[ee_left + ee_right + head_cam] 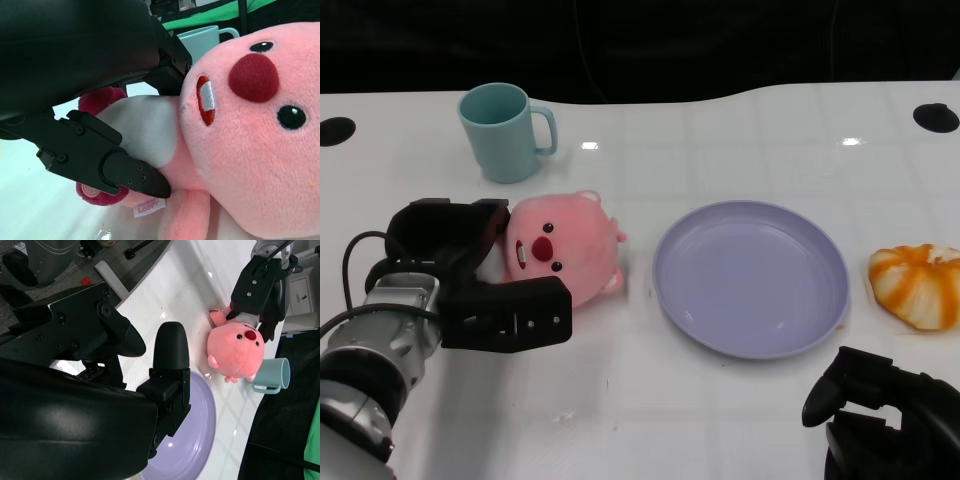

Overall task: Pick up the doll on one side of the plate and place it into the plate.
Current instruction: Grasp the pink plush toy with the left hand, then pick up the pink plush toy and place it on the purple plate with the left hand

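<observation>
**Left hand around the doll, plate waiting beside it**

We take the plate point(751, 277) as our landmark: a lavender dish lying flat on the white table point(720, 420), with nothing in it. The pink doll point(563, 249) lies on the table just to the left of the plate, close to its rim but not touching it, its face with the dark red nose turned up toward the head camera.

Our left hand point(480, 275) is at the doll on the side away from the plate. Its black fingers point(120, 170) are set on both sides of the doll's white belly and pink body; the left wrist view shows one finger across the lower body near a small cloth label and the other part of the hand pressing above the belly. So we see this hand closed around the doll, which lies on the table.

Our right hand point(890, 410) sits near the table edge below the plate's right side. It holds nothing, and its fingers point(170, 352) stand apart.

A light blue mug point(505, 131) stands upright behind the doll, farther from the plate. To the right of the plate, just beside its rim, lies an orange and white soft toy point(918, 284).
</observation>
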You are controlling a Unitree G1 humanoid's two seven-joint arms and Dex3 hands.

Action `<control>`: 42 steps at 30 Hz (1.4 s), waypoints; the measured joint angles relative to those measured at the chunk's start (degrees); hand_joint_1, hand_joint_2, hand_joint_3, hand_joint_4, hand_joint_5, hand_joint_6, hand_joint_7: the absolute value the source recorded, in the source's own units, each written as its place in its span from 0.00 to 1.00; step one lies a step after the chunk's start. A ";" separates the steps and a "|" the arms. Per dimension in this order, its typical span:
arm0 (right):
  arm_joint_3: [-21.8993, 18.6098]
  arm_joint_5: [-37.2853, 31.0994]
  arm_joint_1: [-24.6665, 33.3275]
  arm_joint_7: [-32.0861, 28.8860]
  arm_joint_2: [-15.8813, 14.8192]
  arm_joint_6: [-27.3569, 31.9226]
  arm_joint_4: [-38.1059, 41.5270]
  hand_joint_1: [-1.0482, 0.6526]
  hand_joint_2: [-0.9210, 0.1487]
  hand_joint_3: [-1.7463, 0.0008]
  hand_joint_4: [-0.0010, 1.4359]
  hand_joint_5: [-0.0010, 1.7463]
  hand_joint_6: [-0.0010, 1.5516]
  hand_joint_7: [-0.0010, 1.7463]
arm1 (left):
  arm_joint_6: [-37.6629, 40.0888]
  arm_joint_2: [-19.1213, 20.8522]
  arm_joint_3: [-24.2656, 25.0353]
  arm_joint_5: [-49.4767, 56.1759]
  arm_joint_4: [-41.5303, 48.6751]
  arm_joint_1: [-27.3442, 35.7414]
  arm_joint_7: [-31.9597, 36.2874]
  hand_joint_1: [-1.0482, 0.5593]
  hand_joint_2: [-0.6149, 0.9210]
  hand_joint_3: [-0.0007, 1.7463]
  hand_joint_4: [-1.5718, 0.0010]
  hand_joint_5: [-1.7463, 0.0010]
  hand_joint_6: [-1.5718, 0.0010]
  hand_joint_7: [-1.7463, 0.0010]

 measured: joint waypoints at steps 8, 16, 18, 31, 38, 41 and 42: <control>-0.11 0.06 0.21 0.20 0.00 -0.09 0.21 0.59 0.22 0.34 0.45 1.00 0.32 0.91 | -1.65 1.82 2.13 -2.28 -5.25 3.09 0.77 0.52 1.00 0.09 0.49 0.00 0.63 0.00; -0.11 0.05 0.58 0.15 -0.01 -0.22 0.13 0.58 0.23 0.34 0.45 1.00 0.32 0.91 | -0.05 3.58 7.14 -6.58 -16.47 7.64 -2.75 0.54 0.96 0.24 0.46 0.00 0.57 0.00; -0.15 0.05 0.79 0.25 -0.06 -0.28 0.13 0.58 0.23 0.34 0.45 1.00 0.32 0.91 | 1.12 3.82 8.20 -7.56 -20.33 8.99 -4.50 0.54 0.88 0.37 0.45 0.00 0.56 0.00; -0.16 0.05 1.18 0.60 -0.15 -0.33 0.08 0.57 0.23 0.34 0.46 1.00 0.32 0.91 | 5.66 3.28 9.58 -8.04 -32.25 11.07 -8.81 0.54 0.83 0.38 0.44 0.00 0.56 0.00; -0.08 -0.02 1.20 0.59 -0.15 -0.30 0.03 0.57 0.22 0.34 0.46 1.00 0.32 0.91 | 5.69 -0.27 9.55 -7.94 -32.71 9.87 -9.31 0.53 0.79 0.43 0.43 0.00 0.55 0.00; -0.06 -0.02 1.22 0.59 -0.15 -0.29 0.03 0.57 0.22 0.35 0.46 1.00 0.32 0.91 | 5.70 -2.05 9.20 -7.86 -32.55 8.44 -9.39 0.53 0.77 0.48 0.42 0.00 0.54 0.00; -0.04 -0.02 1.23 0.59 -0.14 -0.29 0.03 0.57 0.22 0.35 0.46 1.00 0.32 0.91 | 5.69 -2.68 9.04 -7.83 -32.38 7.82 -9.44 0.53 0.77 0.49 0.42 0.00 0.54 0.00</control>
